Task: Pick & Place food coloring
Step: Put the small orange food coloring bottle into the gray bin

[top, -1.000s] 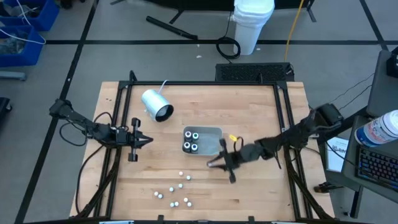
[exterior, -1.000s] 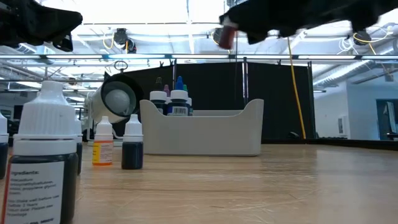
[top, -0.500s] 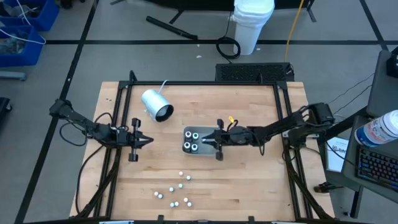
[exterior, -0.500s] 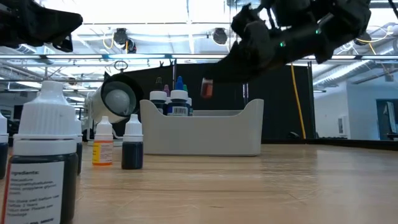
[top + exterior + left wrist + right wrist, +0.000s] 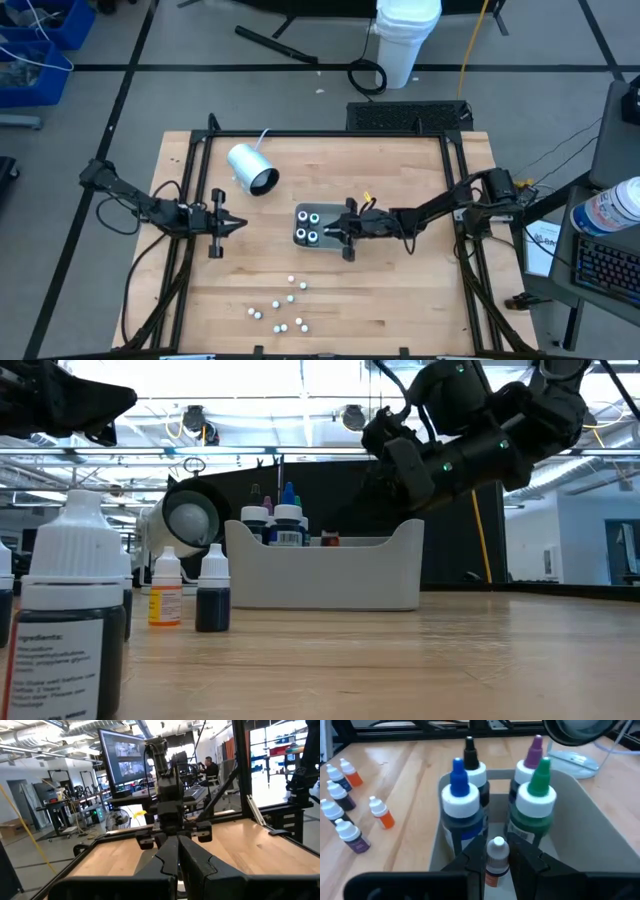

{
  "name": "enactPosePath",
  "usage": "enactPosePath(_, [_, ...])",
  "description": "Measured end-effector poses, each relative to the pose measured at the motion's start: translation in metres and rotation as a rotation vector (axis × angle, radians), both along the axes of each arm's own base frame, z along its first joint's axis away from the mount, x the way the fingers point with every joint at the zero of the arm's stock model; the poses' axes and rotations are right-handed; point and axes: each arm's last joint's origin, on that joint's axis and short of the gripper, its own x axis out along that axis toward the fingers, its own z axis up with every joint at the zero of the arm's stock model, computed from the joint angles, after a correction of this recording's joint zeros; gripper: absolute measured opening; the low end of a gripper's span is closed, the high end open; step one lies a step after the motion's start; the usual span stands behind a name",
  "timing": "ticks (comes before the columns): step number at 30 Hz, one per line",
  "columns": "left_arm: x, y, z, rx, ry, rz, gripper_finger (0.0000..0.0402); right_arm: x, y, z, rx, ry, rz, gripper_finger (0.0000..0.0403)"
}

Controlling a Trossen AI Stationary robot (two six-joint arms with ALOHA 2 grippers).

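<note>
My right gripper [image 5: 341, 231] reaches from the table's right over the grey tray [image 5: 345, 212] and is shut on a tiny food coloring bottle [image 5: 496, 859] with a white cap and orange-red liquid. In the low view that bottle [image 5: 329, 540] shows just above the tray wall [image 5: 330, 580]. Larger bottles with blue [image 5: 460, 802], black, purple and green [image 5: 536, 800] tops stand in the tray's left half. Several tiny food coloring bottles [image 5: 283, 306] stand on the table near its front edge. My left gripper [image 5: 238, 226] waits shut, left of the tray, touching nothing. My right gripper pinches the tiny bottle between its two fingers [image 5: 471, 862], on the body just below the white cap [image 5: 497, 845]. The fingers come from the table's right, slanting down. The bottle stands upright inside the tray beside the larger bottles; whether its base touches the tray floor I cannot tell.
A white-and-grey lamp [image 5: 252, 168] with a cord stands on its base beyond the tray, toward the far left. Bare wood stretches right of the tray. In the low view, tiny bottles [image 5: 212, 600] stand left of the tray, and one bottle [image 5: 70, 620] stands close to the camera.
My right gripper has carried the orange-red bottle from the near right side of the tray toward the left, over the tray, and has come down, so the bottle has dropped from well above the tray to inside its walls. The gripper has stayed shut on it.
</note>
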Motion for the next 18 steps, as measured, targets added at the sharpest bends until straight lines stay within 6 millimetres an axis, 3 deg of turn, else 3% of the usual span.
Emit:
enactPosePath(9, [0.000,0.000,0.000,-0.002,-0.003,0.000,0.0021,0.015,0.001,0.006,-0.004,0.201,-0.013,0.0051])
enactPosePath(18, [0.000,0.000,0.000,-0.003,-0.002,0.000,0.0021,0.021,-0.001,0.012,0.014,0.222,-0.058,0.0051])
